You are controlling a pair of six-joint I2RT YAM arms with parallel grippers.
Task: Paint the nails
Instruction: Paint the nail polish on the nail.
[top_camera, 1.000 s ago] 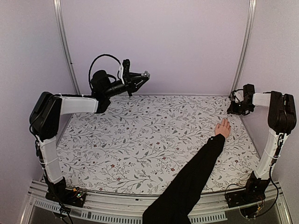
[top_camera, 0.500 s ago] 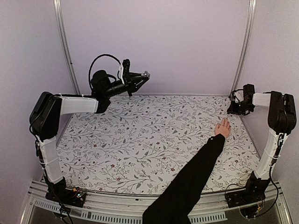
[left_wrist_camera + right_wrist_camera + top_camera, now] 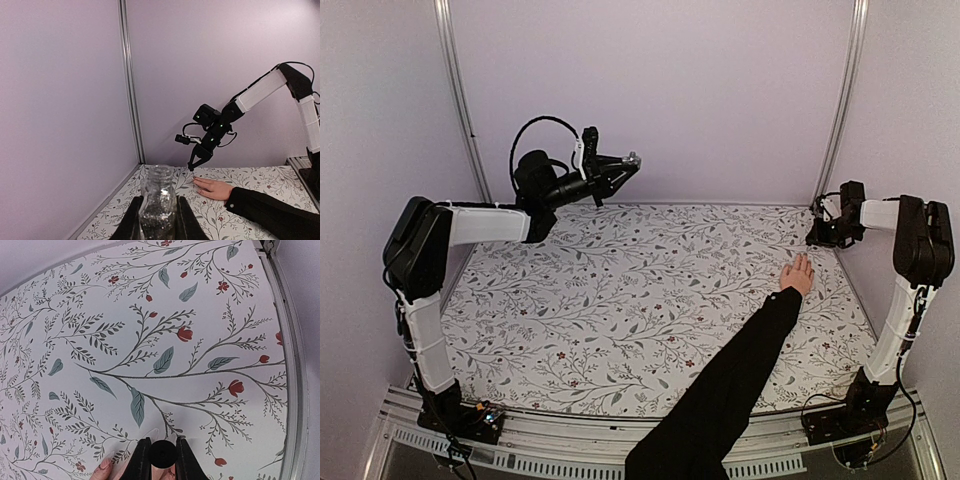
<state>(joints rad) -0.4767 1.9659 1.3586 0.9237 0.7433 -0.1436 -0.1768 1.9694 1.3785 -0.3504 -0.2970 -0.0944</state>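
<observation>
A bare hand (image 3: 798, 273) in a long black sleeve (image 3: 735, 375) lies flat on the floral table at the right. Its nails (image 3: 152, 433) show pale and pinkish just under my right gripper (image 3: 162, 441). That gripper is shut on a round black cap (image 3: 162, 456) and hovers over the fingertips; whatever hangs below the cap is hidden. In the top view the right gripper (image 3: 815, 237) sits just beyond the hand. My left gripper (image 3: 159, 201) is raised at the back left, shut on a small uncapped glass bottle (image 3: 159, 192) of silvery glitter.
The metal rail (image 3: 295, 390) at the table's right edge runs close by the right gripper. Lilac walls and upright metal posts (image 3: 458, 100) close in the back and sides. The sleeved arm crosses the front right of the table.
</observation>
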